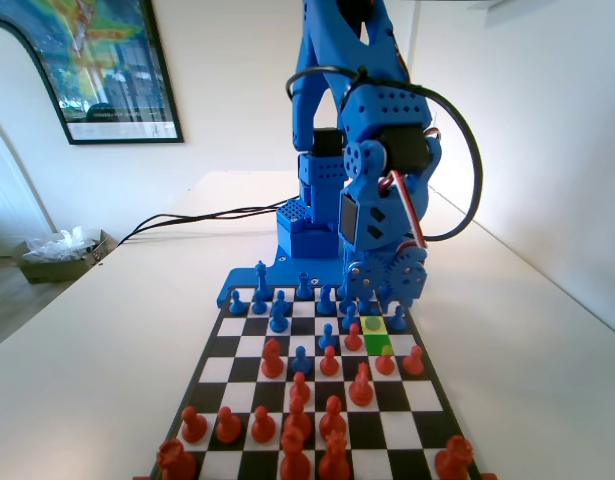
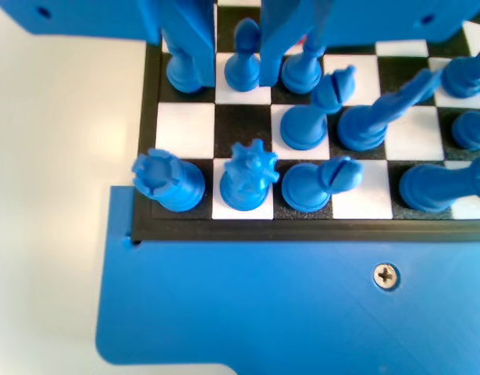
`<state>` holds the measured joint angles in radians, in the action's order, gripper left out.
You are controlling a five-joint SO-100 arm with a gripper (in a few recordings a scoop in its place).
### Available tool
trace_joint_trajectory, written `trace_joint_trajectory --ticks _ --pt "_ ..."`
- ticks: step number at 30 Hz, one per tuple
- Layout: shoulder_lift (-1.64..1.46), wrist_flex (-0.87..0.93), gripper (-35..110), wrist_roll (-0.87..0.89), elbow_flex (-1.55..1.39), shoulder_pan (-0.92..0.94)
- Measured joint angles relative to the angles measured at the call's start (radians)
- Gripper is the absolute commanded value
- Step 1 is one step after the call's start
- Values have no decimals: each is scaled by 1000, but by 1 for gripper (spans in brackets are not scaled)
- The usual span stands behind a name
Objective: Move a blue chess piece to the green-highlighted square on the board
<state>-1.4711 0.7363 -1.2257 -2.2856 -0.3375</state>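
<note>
A fixed camera low at the red-piece end of the board [image 1: 317, 400] looks along it toward the blue arm [image 1: 362, 160] at the far end, white counter [image 1: 107, 340] to either side. A second camera on the arm's wrist looks steeply down, very close, at the board's blue-piece edge and corner, jaws hanging from the top. Both views share the blue back rows.

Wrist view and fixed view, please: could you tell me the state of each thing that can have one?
gripper: open, low over the board.
blue chess piece: upright on its square, between the jaws.
green-highlighted square: unoccupied.
</note>
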Motion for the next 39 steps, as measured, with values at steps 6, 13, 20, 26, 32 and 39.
trace_joint_trajectory --ticks 6,13,20,26,32,39 --pt "0 5 9 0 11 5" --pt "0 8 9 -3 23 26" --pt "0 6 4 -9 28 40" --pt "0 6 1 -9 28 28" --pt "0 21 1 -9 28 29" --pt "0 115 1 3 78 31"
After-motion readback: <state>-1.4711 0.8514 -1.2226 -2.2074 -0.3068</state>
